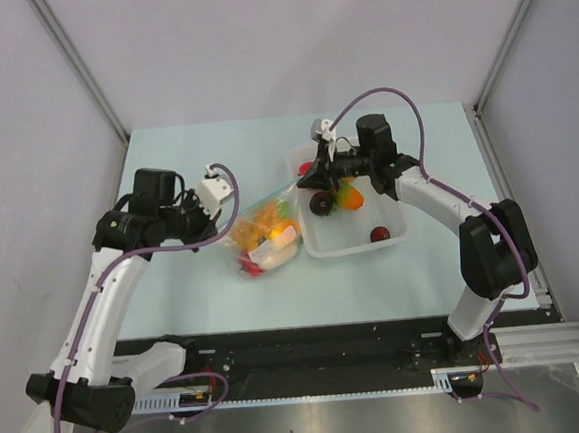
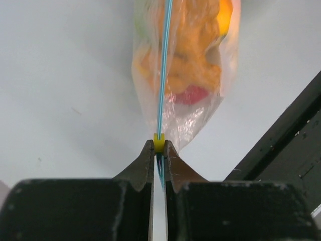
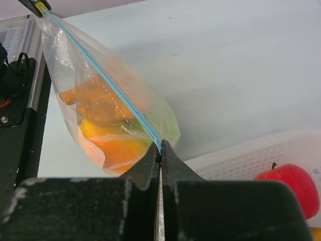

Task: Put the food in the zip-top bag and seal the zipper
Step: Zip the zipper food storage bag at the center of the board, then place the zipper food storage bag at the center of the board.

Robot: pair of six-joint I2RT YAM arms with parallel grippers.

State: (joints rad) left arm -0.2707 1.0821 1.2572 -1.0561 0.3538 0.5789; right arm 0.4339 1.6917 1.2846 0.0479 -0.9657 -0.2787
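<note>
1. Teal-blue zipper [image 2: 164, 75] runs as one straight, taut line between my two grippers. Along the length I can see, its two sides lie together.
2. Left gripper [image 2: 158, 150]: jaws nearly together, pinching the end of the zipper. The yellow slider [image 2: 158, 142] sits right at the fingertips.
3. Right gripper [image 3: 160, 149]: jaws pressed together on the opposite end of the zipper, at the bag's corner.
4. Zip-top bag [image 1: 263, 231] hangs from the strip between the two arms, just left of the white basket [image 1: 352, 250] and over the pale blue table [image 1: 194, 154]. I cannot tell whether its bottom rests on the table.
5. Food [image 2: 193, 65] inside the bag: orange, yellow and red pieces with a little green, bunched in the lower part.
6. Outside the bag, in the basket, I note a red apple [image 3: 291, 190], a dark purple piece [image 1: 321, 203], an orange piece [image 1: 351, 201] and a dark red piece [image 1: 379, 233].
7. The right arm reaches across the basket to make its grip.
</note>
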